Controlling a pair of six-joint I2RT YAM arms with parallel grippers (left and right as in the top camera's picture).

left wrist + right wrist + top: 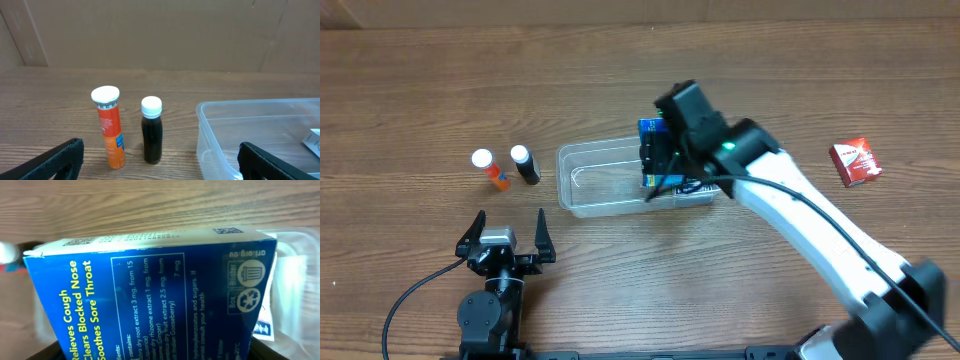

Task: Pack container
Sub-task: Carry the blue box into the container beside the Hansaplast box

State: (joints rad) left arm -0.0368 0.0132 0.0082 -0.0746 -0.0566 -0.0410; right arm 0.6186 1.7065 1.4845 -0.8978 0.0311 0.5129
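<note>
A clear, shallow rectangular plastic container (595,185) lies in the middle of the brown wooden table (420,90). The right gripper (658,165) hangs over the container's right half, clenched on a blue cardboard medicine box (150,290) with yellow lettering, held on edge above the tub's floor. The left gripper (510,215) sits near the table's front edge with its fingers spread wide and nothing between them, left of and nearer than the container. An orange white-capped tube (491,170) and a dark white-capped bottle (526,165) stand upright just beside the container's left end. A red carton (855,162) lies well apart to the right.

Tube (491,169) and bottle (525,164) left of container (592,182)
</note>
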